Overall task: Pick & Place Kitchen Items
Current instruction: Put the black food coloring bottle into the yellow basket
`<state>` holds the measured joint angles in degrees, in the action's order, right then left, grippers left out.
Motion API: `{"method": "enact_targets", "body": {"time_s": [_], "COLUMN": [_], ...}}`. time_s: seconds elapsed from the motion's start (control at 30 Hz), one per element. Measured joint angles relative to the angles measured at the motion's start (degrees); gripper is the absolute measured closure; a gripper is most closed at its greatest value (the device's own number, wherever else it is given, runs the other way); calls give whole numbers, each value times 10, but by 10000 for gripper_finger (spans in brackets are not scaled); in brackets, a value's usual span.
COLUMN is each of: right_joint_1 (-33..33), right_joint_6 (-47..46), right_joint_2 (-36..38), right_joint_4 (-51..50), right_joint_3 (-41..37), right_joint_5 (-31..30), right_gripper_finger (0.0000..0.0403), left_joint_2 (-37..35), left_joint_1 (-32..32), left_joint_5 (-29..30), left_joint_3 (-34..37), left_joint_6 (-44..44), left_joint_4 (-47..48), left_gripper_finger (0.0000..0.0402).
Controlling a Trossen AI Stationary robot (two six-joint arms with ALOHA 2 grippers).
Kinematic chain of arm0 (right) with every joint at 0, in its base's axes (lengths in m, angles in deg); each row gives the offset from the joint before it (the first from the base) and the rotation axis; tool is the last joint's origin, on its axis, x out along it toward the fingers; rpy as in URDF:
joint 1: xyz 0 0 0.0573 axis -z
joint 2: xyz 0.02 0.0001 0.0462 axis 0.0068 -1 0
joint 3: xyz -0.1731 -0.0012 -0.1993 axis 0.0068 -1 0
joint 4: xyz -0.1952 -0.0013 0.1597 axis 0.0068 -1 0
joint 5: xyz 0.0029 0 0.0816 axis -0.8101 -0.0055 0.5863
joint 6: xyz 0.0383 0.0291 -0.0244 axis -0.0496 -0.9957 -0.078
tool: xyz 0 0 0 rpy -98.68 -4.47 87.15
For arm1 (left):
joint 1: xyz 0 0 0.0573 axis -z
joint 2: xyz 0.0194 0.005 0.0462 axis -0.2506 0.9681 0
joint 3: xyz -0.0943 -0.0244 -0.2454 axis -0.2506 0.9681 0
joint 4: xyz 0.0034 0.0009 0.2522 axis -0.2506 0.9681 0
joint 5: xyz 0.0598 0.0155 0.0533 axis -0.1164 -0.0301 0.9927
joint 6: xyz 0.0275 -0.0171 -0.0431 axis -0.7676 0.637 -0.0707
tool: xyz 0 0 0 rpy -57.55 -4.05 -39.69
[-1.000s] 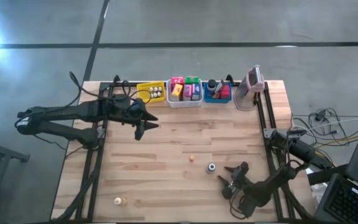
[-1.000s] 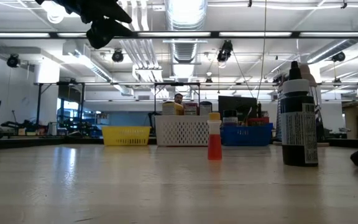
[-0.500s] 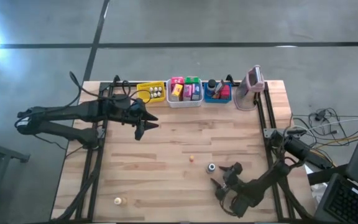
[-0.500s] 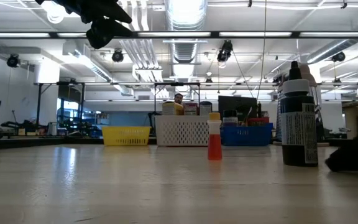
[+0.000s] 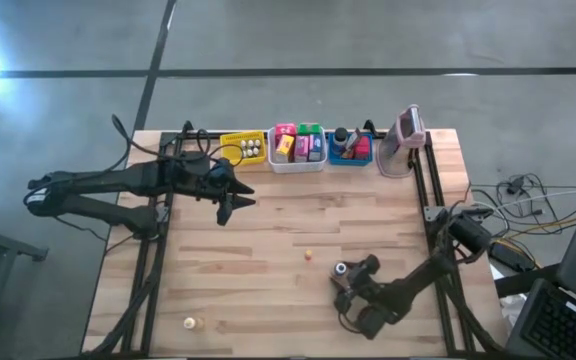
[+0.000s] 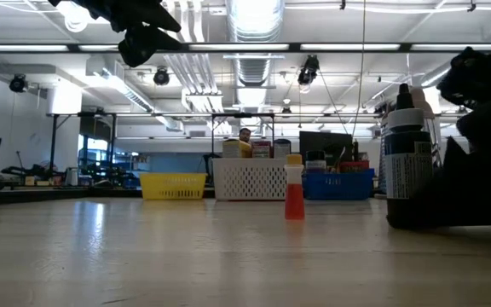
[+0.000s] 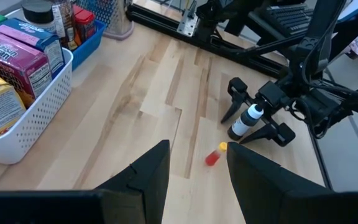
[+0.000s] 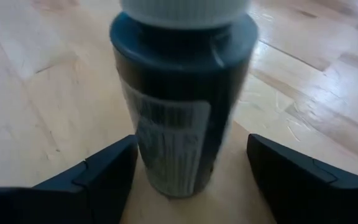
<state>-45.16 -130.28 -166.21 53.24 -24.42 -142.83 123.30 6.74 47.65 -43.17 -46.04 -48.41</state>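
A dark bottle (image 5: 340,269) with a white cap stands upright on the table right of centre. My right gripper (image 8: 191,180) is open, low over the table, with one finger on each side of the bottle (image 8: 179,106); a clear gap shows beside one finger. A small orange bottle (image 5: 309,254) stands just left of it, also in the left wrist view (image 7: 212,157). A tiny whitish piece (image 5: 190,322) lies near the front left. My left gripper (image 5: 226,207) hangs open, high above the table's left half, with nothing between its fingers.
Along the far edge stand a yellow bin (image 5: 243,147), a white bin (image 5: 298,148) with coloured packets, a blue bin (image 5: 349,147) and a pink-grey upright device (image 5: 405,135). Black rails (image 5: 423,190) run down both table sides. Bare wood lies between the arms.
My right gripper has moved along the table toward its left edge, up to the dark bottle, and its fingers now stand on either side of it. The bottle has stayed upright in its place.
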Motion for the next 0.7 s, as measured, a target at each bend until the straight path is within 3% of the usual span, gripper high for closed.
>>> {"method": "enact_targets", "body": {"time_s": [0.7], "right_joint_1": [9], "right_joint_6": [55], "right_joint_2": [0], "right_joint_4": [33], "right_joint_3": [5], "right_joint_5": [11], "right_gripper_finger": [249], "left_joint_2": [0], "left_joint_1": [0], "left_joint_5": [0], "left_joint_3": [19], "left_joint_6": [-4], "left_joint_4": [0], "left_gripper_finger": [236]}}
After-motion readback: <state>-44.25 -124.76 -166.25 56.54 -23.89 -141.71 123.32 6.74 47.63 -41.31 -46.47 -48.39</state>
